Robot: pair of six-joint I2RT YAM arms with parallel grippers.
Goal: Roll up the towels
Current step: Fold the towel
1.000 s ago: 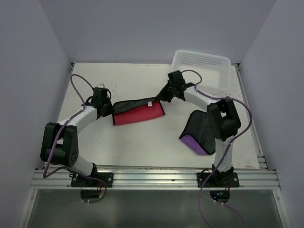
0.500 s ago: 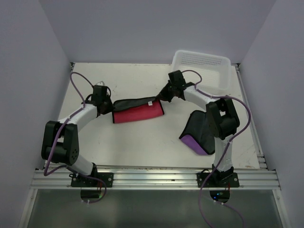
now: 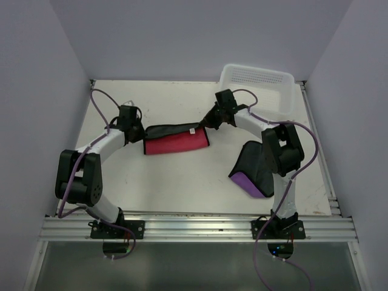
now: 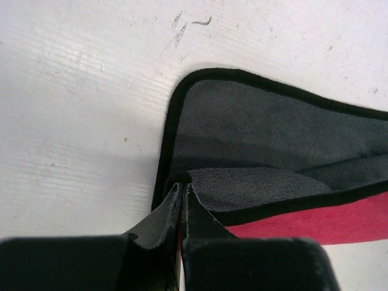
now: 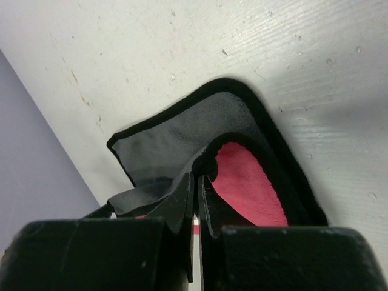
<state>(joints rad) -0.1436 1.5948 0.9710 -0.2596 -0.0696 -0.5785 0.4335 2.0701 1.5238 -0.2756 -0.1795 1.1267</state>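
Pink-red towel (image 3: 176,140) stretched between left claw (image 3: 138,134), right claw (image 3: 208,124)

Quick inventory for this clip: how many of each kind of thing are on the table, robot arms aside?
Towels: 2, one pink-red towel held at both ends by the left gripper and the right gripper, one purple towel near the right arm
Baskets: 1, a white basket
Total: 3
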